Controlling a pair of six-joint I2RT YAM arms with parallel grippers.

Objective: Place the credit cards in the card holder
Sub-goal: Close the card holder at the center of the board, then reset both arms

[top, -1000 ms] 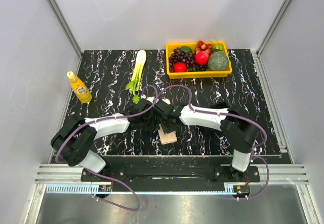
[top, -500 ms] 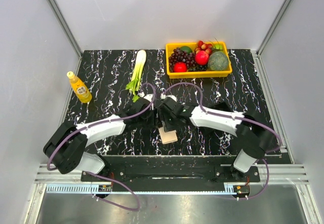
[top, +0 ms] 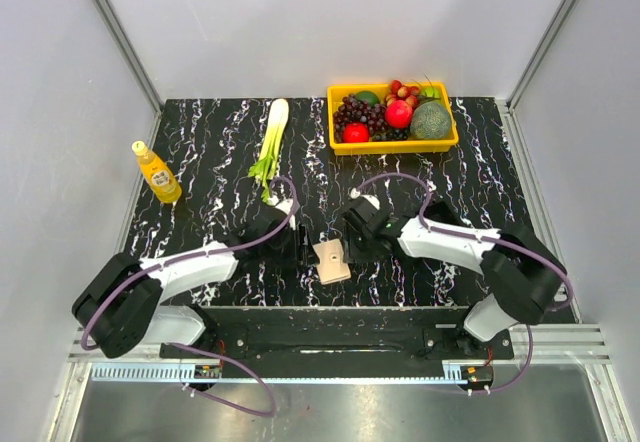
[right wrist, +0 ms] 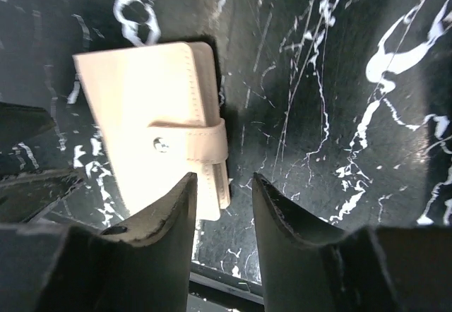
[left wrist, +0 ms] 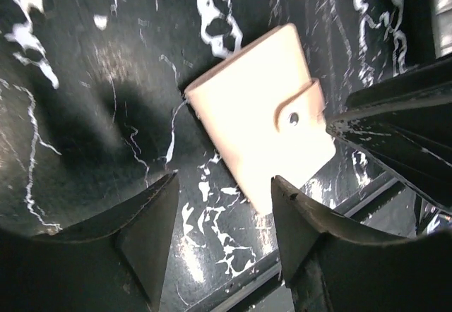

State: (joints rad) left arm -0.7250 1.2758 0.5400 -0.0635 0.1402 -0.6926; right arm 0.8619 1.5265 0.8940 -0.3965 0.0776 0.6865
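Your left gripper point(left wrist: 224, 185) and right gripper point(right wrist: 224, 179) both stand spread, holding nothing. The card holder point(top: 331, 261) lies clasped shut just ahead of each, between them. Back off straight; don't nudge it.

The top camera is looking steeply down from above the 6 o'clock edge of the desk point(top: 480, 182), covering it whole. The wrist cameras are peering down closely past the left claw point(left wrist: 224, 178) and right claw point(right wrist: 224, 178); all three are sharing the card holder point(top: 331, 260).
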